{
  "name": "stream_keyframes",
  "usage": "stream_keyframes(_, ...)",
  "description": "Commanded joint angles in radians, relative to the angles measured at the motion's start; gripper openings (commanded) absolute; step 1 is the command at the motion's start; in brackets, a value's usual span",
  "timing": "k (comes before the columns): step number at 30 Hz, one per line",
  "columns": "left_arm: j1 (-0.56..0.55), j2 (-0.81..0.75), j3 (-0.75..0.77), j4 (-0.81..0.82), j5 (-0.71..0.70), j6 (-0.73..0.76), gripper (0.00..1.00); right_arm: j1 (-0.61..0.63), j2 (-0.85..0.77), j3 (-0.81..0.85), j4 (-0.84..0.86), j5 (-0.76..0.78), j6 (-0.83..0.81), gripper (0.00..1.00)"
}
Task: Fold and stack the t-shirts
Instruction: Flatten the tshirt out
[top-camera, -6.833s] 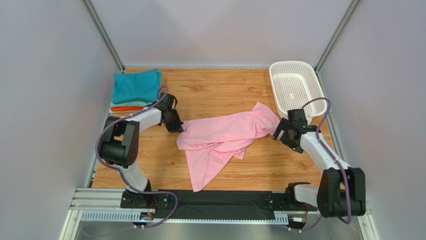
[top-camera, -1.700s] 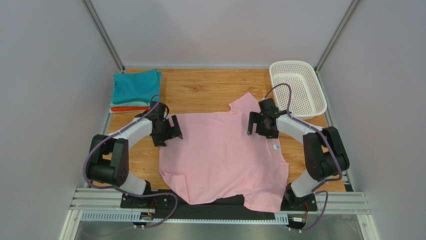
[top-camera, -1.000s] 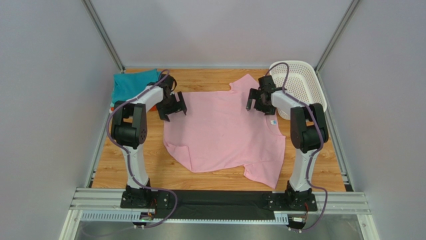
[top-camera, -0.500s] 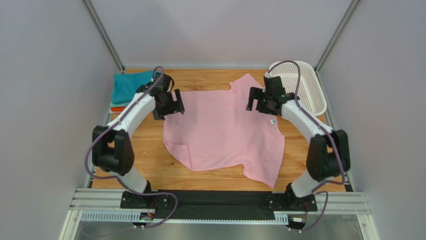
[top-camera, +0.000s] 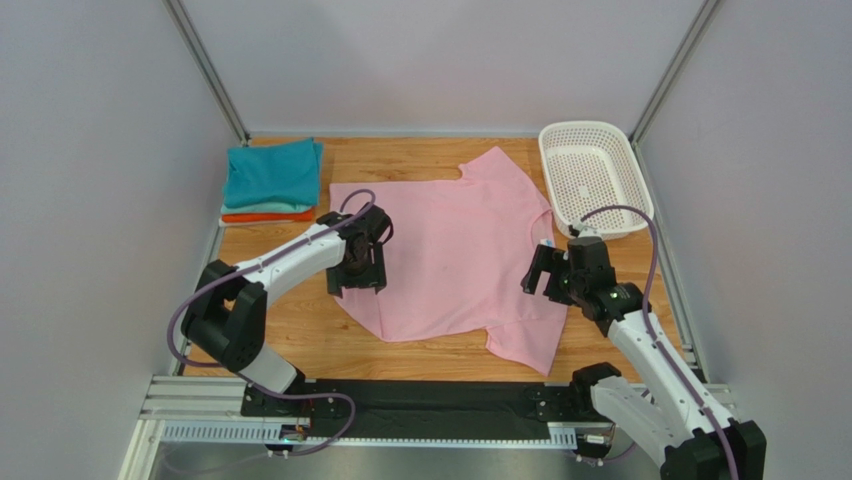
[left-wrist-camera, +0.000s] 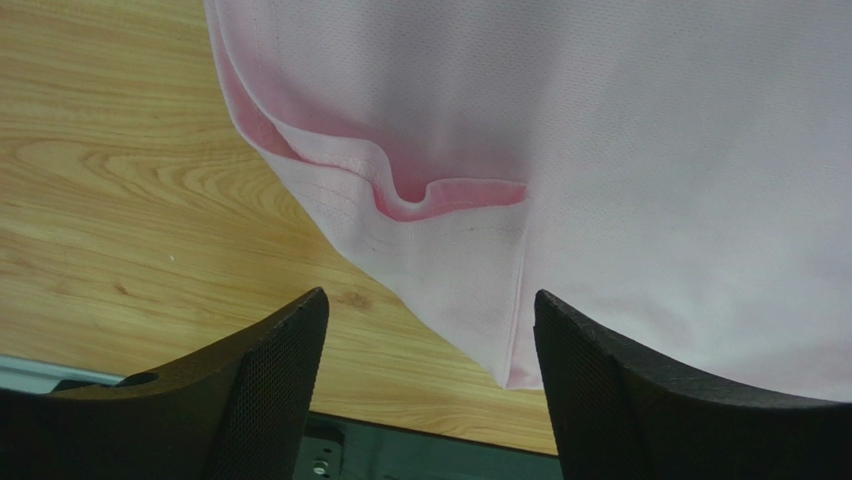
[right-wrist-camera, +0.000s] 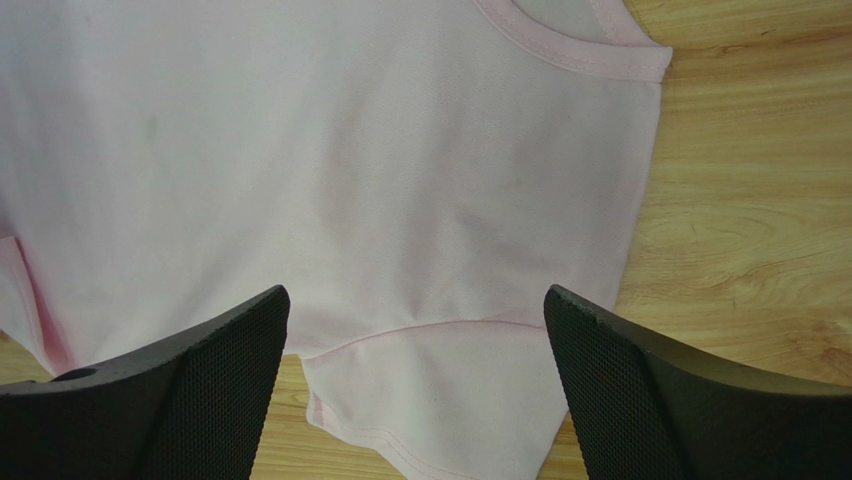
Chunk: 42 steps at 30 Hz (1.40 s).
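Note:
A light pink t-shirt (top-camera: 450, 245) lies spread flat on the wooden table, with its neck toward the right. My left gripper (top-camera: 358, 278) hovers open over its near-left edge. In the left wrist view a rumpled, turned-over hem (left-wrist-camera: 440, 195) lies just ahead of the left gripper (left-wrist-camera: 430, 300), and nothing is between its fingers (left-wrist-camera: 260, 390). My right gripper (top-camera: 538, 274) stands open above the near-right sleeve. The right wrist view shows that sleeve (right-wrist-camera: 450, 400) under the right gripper (right-wrist-camera: 415, 292) and the collar (right-wrist-camera: 575, 50) further off. Folded teal, mint and orange t-shirts (top-camera: 272, 178) are stacked at the far left.
A white perforated basket (top-camera: 590, 128) stands at the far right corner, close to the shirt's far sleeve. Bare wood (top-camera: 280, 325) shows along the near left of the table. The black mounting rail (top-camera: 440, 400) runs along the near edge.
Both arms have drawn back from the shirt's far edge toward the near side, the left to the near-left hem, the right to the near sleeve. The shirt has stayed spread flat.

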Motion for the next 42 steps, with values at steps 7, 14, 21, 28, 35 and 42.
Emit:
stream_keyframes(7,-0.041,0.176,0.159,-0.057,-0.090,-0.066,0.75,-0.002,-0.054,-0.015,0.014,-0.030,0.021,1.00)
stream_keyframes(14,-0.047,0.273,0.216,-0.071,-0.084,-0.072,0.63,-0.002,-0.034,-0.013,0.017,-0.026,0.017,1.00)
stream_keyframes(21,-0.050,0.304,0.182,-0.068,-0.113,-0.109,0.50,-0.003,-0.027,-0.016,0.020,-0.027,0.015,1.00)
stream_keyframes(28,-0.052,0.345,0.178,-0.054,-0.103,-0.097,0.30,-0.002,-0.024,-0.020,0.026,-0.036,0.011,1.00)
stream_keyframes(35,-0.058,0.270,0.116,-0.028,-0.089,-0.103,0.00,-0.002,-0.021,-0.021,0.031,-0.043,0.009,1.00)
stream_keyframes(42,-0.067,0.125,0.035,0.007,-0.078,-0.120,0.00,-0.002,-0.024,-0.023,0.034,-0.047,0.008,1.00)
